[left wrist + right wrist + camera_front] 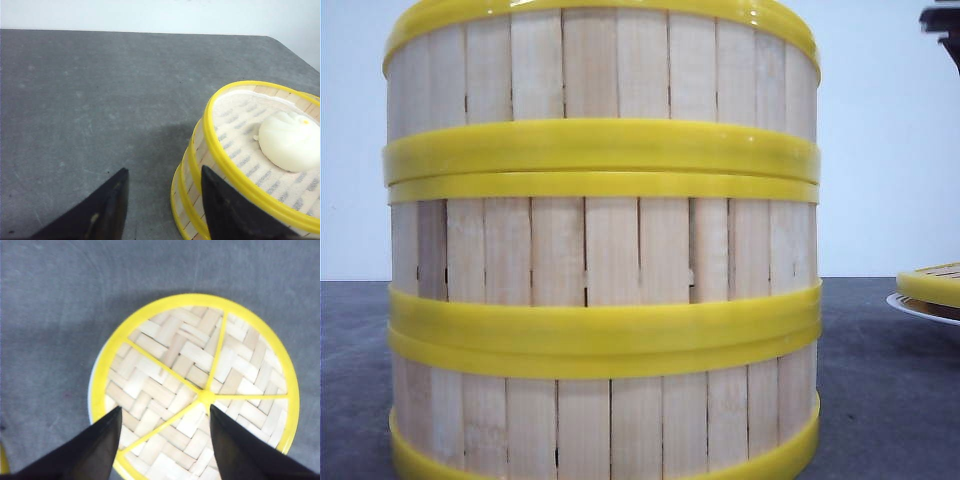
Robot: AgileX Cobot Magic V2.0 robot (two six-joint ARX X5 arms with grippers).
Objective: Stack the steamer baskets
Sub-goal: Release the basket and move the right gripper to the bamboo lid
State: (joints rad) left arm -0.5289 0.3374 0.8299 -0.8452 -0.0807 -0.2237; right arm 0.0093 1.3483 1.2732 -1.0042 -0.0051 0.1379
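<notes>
Stack of three steamer baskets (602,250) on grey table (90,100), filling front view. Top basket (260,155) open, holding white bun (290,140) on its liner. Left gripper (162,205) just beside the stack, fingers apart, one finger (225,210) at the stack's wall, contact unclear, nothing held. Well right of the stack: woven yellow-rimmed lid (200,390) on white plate (920,307). Right gripper (165,440) above lid, fingers apart, empty.
</notes>
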